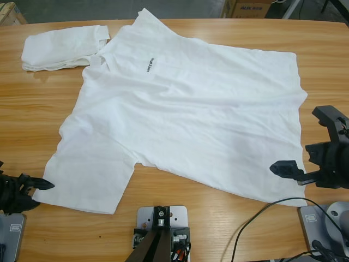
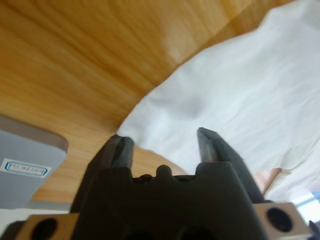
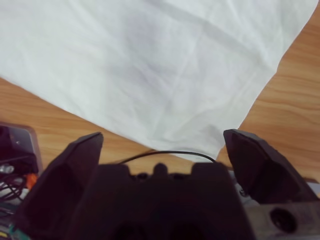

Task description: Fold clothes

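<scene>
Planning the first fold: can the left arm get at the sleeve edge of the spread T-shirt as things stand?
Probably yes. The left pincer is open and aimed at the T-shirt, whose sleeve edge lies flat just ahead of it, with nothing between.

The wooden table [image 1: 49, 103] carried a white T-shirt [image 1: 185, 125] spread flat across its middle, black lettering [image 1: 149, 64] on the chest. A folded white bundle [image 1: 60, 49] lay at the far left, touching the shirt's collar end.
</scene>
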{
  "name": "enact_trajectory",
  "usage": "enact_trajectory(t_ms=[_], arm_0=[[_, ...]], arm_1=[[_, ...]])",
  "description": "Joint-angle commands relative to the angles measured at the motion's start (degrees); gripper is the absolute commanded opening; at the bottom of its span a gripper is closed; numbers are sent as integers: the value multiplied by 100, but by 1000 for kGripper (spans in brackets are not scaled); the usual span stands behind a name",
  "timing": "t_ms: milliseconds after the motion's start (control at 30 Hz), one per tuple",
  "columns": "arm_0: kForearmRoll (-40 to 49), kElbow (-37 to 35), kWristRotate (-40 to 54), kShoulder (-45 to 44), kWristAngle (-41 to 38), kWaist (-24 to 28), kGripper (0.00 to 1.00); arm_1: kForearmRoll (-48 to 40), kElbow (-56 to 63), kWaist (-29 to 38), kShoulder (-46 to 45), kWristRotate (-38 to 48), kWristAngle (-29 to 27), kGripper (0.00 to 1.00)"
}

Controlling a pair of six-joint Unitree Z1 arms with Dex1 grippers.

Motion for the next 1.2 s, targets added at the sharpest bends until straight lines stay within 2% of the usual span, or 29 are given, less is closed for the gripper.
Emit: enact_trajectory(t_ms=[33,200,300,467,567,667,700,800,900,1067,1100,1200], arm_0=[[-203,211,274,134,165,-53,0],[-191,-40,598,84,83,-155,0],[-52,-367,710,116,46,-378,0],[206,-703,1120,188,70,-536,0],[298,-990,1445,364,109,-566,0],[410,-1239,1737,543,169,-607,0],[410,-1264,1830,585,174,-607,0],[409,-1283,2095,712,202,-607,0],[402,-1294,2241,795,202,-607,0],[402,-1322,2368,849,194,-607,0],[402,-1334,2373,849,194,-607,0],[402,-1354,2378,861,194,-607,0]], arm_1=[[-323,123,69,3,37,-208,1000],[-200,121,69,-252,290,-236,997],[206,140,69,-482,1104,-433,908],[257,166,52,-691,3342,-540,1000],[376,170,52,-767,4892,-252,977],[317,330,126,-761,6739,194,915],[255,406,214,-751,7116,200,892],[-133,648,444,-557,7773,135,785],[-202,805,676,-322,8388,124,743],[-624,1133,676,-122,8606,-97,727],[-729,1225,676,-81,8587,-117,663],[-998,1374,676,26,8536,-161,614]])
